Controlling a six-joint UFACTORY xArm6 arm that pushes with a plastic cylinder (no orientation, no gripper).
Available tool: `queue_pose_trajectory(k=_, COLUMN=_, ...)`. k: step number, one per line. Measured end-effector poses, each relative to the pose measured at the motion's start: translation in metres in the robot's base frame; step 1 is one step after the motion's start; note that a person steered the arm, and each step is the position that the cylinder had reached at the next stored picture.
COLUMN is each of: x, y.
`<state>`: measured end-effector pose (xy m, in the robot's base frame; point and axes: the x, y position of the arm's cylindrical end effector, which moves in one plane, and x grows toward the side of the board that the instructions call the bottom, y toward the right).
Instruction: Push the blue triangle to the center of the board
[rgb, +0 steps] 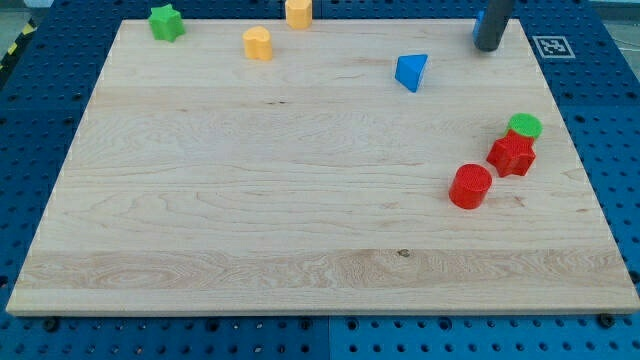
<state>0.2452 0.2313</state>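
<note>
The blue triangle lies on the wooden board, right of centre near the view's top. My tip is the lower end of the dark rod at the view's top right. It stands to the right of the blue triangle and a little above it, apart from it by about a block's width.
A green star-shaped block sits at the top left. A yellow block and an orange-yellow block sit at the top. A red cylinder, a red star-shaped block and a green round block cluster at the right.
</note>
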Motion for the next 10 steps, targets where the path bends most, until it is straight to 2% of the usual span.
queue_pose_trajectory(k=1, x=-0.003, y=0.000)
queue_pose_trajectory(k=3, x=0.024, y=-0.003)
queue_pose_trajectory(k=6, x=0.023, y=-0.008)
queue_pose_trajectory(k=10, x=0.072, y=-0.150)
